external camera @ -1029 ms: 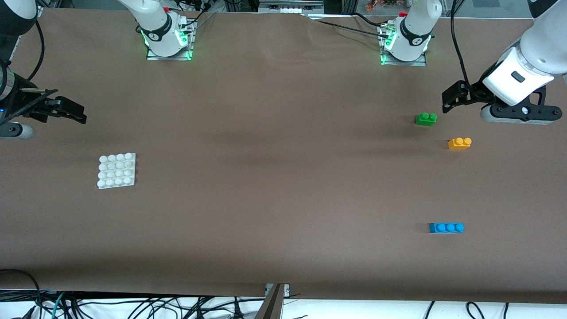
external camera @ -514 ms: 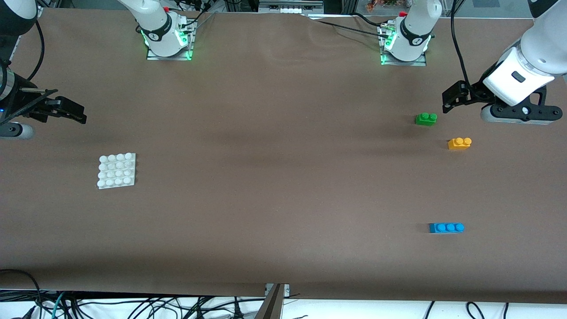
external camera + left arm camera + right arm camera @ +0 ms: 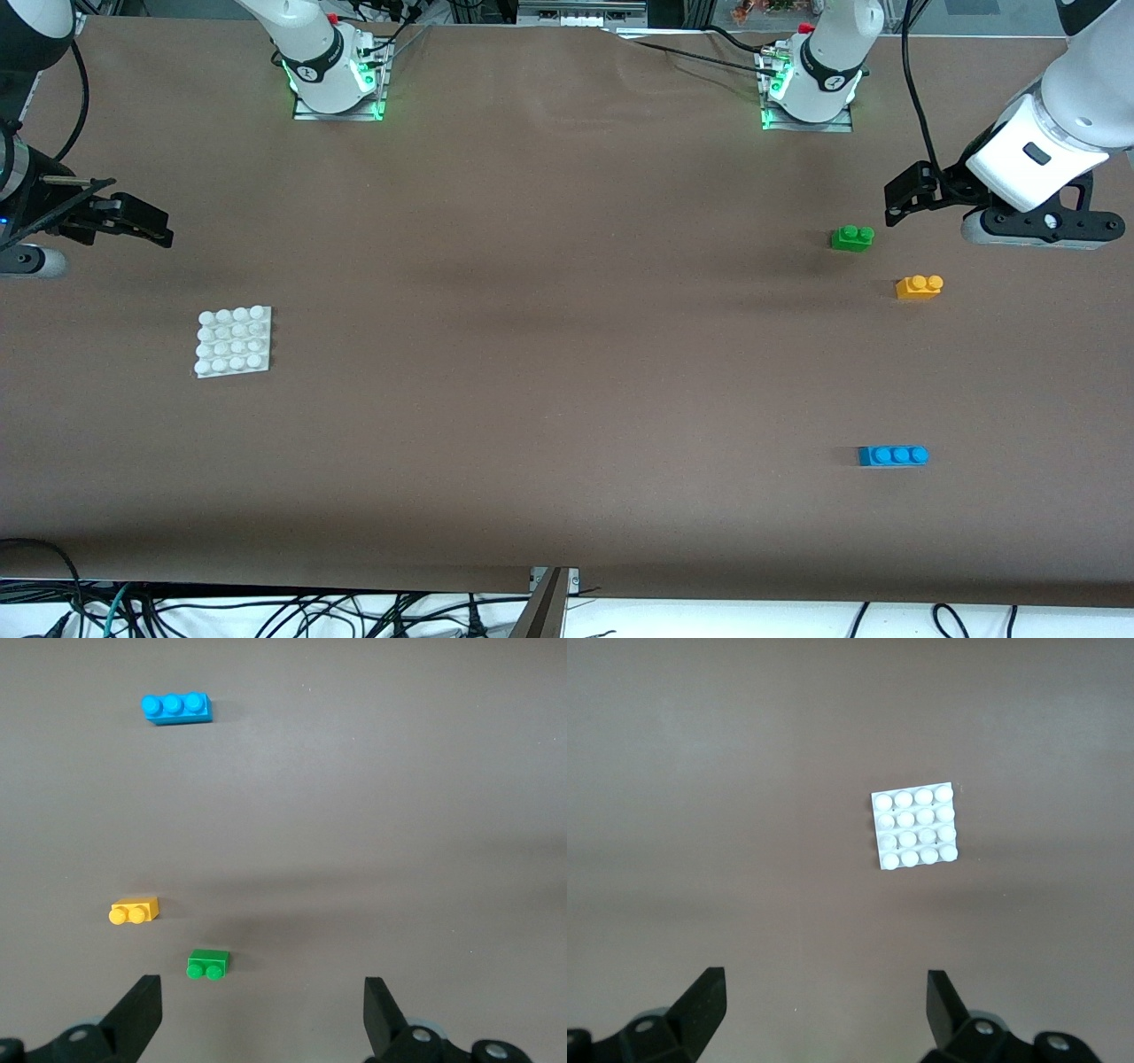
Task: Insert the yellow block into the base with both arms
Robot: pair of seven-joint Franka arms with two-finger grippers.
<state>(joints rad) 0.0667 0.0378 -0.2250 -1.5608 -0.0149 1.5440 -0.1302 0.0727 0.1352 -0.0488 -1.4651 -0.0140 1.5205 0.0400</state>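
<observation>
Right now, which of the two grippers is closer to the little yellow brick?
Left. The left gripper hangs open just past the green brick, close to the yellow block. The right gripper, also open, waits at the table's right-arm end, near the base.

— What's on the brown table (image 3: 549, 354)?

— Toward the right arm's end lies a white studded base (image 3: 234, 341). Toward the left arm's end lie a green brick (image 3: 852, 237), a yellow block (image 3: 919, 286) just nearer the front edge, and a blue brick (image 3: 893, 455) closest to that edge.
</observation>
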